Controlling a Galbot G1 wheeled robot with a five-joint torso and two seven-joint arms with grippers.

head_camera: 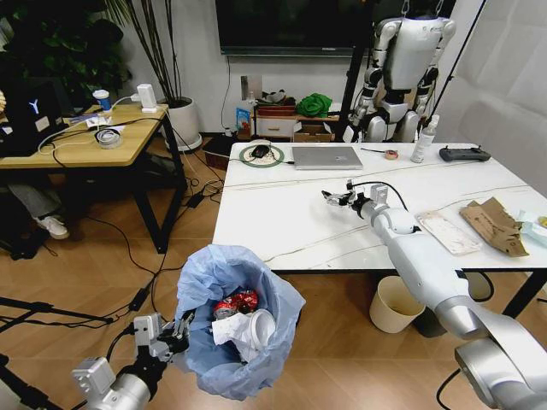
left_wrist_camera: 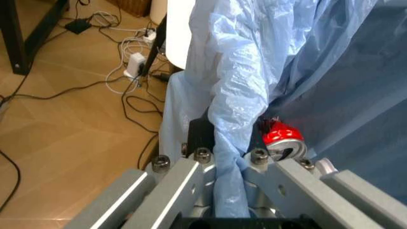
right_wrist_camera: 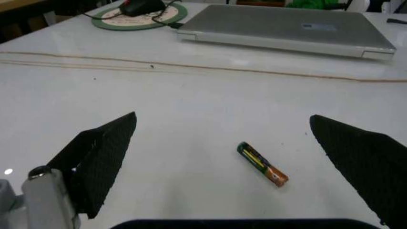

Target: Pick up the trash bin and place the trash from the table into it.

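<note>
Left tool [head_camera: 175,335] clamped on bag rim of trash bin [head_camera: 235,320], bin held off floor below worktop [head_camera: 291,222] edge; red can [head_camera: 236,304] inside. Right tool [right_wrist_camera: 222,157] spread wide over small battery [right_wrist_camera: 262,163] on worktop. Silver laptop [head_camera: 326,157] beyond.

I see a closed silver laptop [head_camera: 327,157] beside a black mouse [head_camera: 260,151] on its round mat [head_camera: 261,155] (green-rimmed), and a black controller [head_camera: 464,154] well apart.
</note>
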